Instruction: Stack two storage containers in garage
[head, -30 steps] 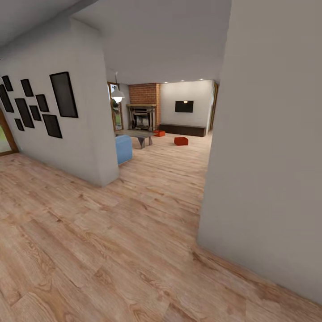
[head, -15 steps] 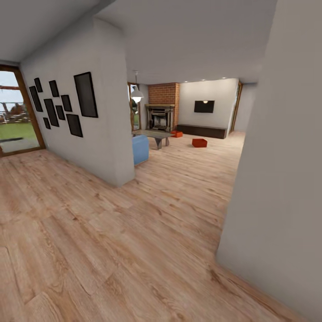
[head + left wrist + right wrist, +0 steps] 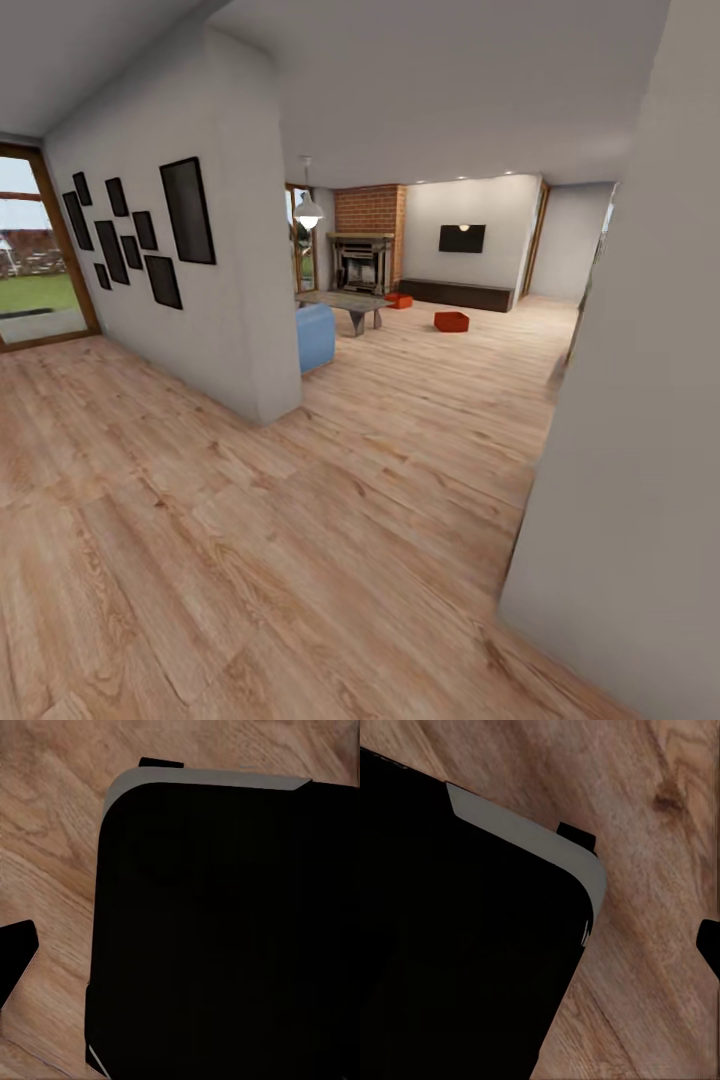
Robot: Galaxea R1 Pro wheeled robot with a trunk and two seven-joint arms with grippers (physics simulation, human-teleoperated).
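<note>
A hallway of light wood floor [image 3: 300, 540] opens onto the far living room [image 3: 440, 270], where two orange-red storage containers [image 3: 451, 321] [image 3: 399, 300] sit apart near the brick fireplace [image 3: 368, 240], while both wrist views are too dark to tell either gripper's state.

Pretty evenly lit, soft render light — brightest from the glass door [image 3: 30, 260] and small ceiling spots over the far wall. Straight walls bow near the head view's edges. Both wrist views are mostly pitch-black, slightly soft — no glare.
</note>
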